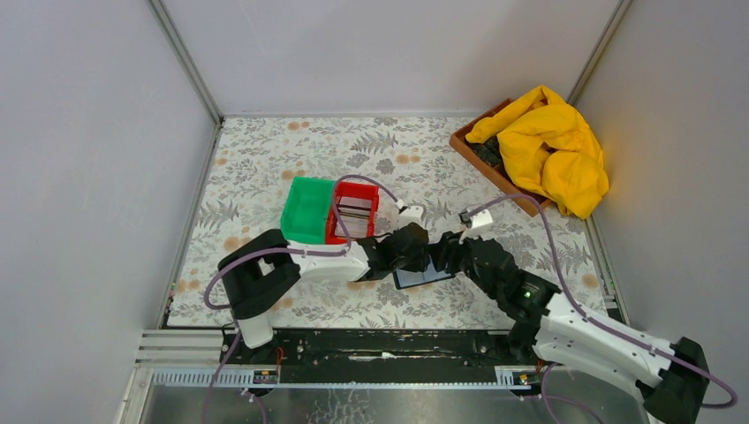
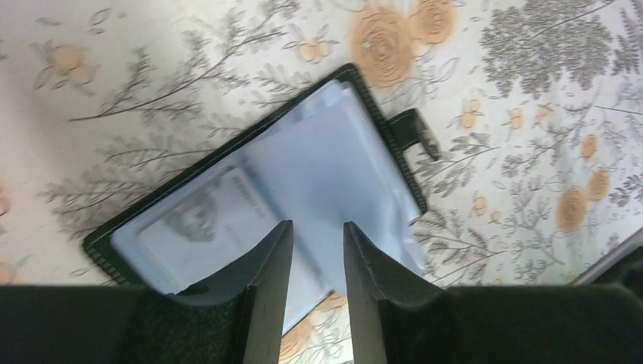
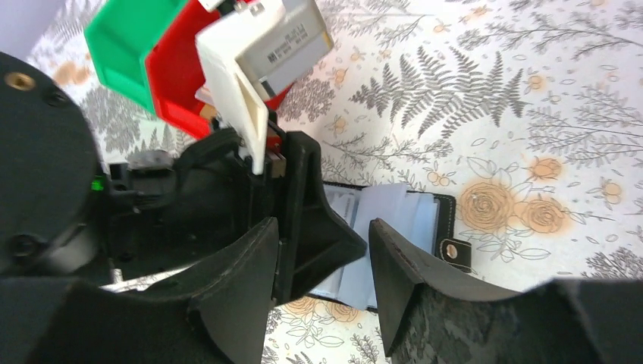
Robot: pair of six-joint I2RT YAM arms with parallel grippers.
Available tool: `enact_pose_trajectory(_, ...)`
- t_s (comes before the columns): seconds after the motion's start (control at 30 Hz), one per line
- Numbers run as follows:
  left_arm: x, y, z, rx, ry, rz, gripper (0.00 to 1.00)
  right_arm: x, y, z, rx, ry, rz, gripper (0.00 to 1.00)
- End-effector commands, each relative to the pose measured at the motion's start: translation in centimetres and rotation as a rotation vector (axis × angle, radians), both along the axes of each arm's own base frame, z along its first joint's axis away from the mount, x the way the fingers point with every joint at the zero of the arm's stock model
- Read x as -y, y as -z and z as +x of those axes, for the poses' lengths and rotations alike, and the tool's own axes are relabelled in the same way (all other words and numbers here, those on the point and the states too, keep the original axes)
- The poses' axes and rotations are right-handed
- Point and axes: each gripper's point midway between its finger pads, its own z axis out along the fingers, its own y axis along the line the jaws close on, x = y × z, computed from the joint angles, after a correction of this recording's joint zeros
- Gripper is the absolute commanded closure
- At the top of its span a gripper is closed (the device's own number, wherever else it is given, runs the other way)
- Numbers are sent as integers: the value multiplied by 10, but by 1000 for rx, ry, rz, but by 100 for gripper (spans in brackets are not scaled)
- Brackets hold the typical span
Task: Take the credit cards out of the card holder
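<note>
The black card holder (image 1: pixel 424 276) lies open on the floral cloth, its glossy bluish sleeves (image 2: pixel 326 163) facing up. One pale credit card (image 2: pixel 203 218) with a portrait sits in a left sleeve. My left gripper (image 2: pixel 318 225) hovers right over the sleeves, jaws a little apart, nothing between them. My right gripper (image 3: pixel 324 224) hovers half open high above the holder's (image 3: pixel 398 216) back right side, close against the left gripper's finger (image 3: pixel 318 227). More credit cards (image 1: pixel 355 210) lie in the red bin (image 1: pixel 369 193).
A green bin (image 1: pixel 307 210) stands against the red bin's left side, just behind the grippers. A brown tray (image 1: pixel 468 146) with a yellow cloth (image 1: pixel 552 146) sits at the back right. The holder's snap tab (image 2: pixel 415 130) sticks out sideways.
</note>
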Motion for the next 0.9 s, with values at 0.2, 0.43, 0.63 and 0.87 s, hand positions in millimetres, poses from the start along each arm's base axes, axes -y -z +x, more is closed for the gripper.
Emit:
enact_pose_trajectory(0.2, 47, 13, 3, -3, 60, -23, 61, 29, -1, -4, 5, 112, 5, 45)
enact_pose_trajectory(0.43, 45, 34, -6, -48, 62, -31, 61, 31, 0, -6, 5, 112, 10, 46)
enact_pose_trajectory(0.63, 55, -14, -10, 9, 97, -208, 51, 29, 9, -9, -25, 108, 25, 46)
enact_pose_trajectory(0.87, 38, -79, -9, 132, 79, -324, 49, 17, 13, -14, -32, 32, 21, 49)
